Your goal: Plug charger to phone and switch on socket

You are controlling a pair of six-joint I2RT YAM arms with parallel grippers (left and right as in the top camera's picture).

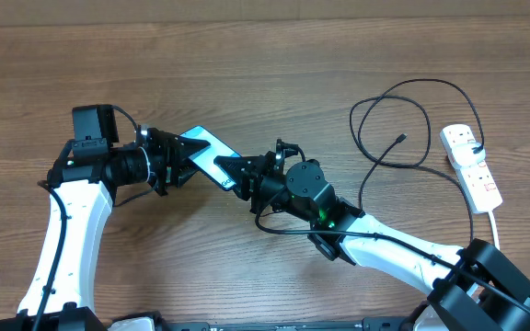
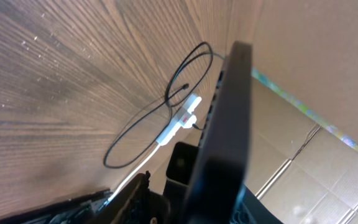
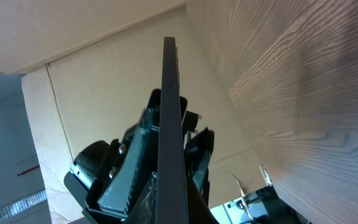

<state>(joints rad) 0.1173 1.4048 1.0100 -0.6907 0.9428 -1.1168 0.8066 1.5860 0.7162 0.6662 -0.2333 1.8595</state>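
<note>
The phone (image 1: 206, 152), with its light blue screen up, is held above the table between both grippers. My left gripper (image 1: 171, 163) is closing on its left end and my right gripper (image 1: 244, 176) is shut on its right end. The phone shows edge-on as a dark slab in the left wrist view (image 2: 227, 118) and in the right wrist view (image 3: 170, 118). The charger (image 1: 392, 118) lies looped on the table at the right, its connector (image 1: 401, 140) free. The socket (image 1: 472, 165) lies at the far right. The charger (image 2: 160, 115) and the socket (image 2: 180, 119) also show in the left wrist view.
The socket's thick white cord (image 1: 496, 221) runs toward the front right edge. Cardboard walls (image 2: 303, 155) stand beyond the table. Bare wood tabletop (image 1: 247, 74) lies behind the arms.
</note>
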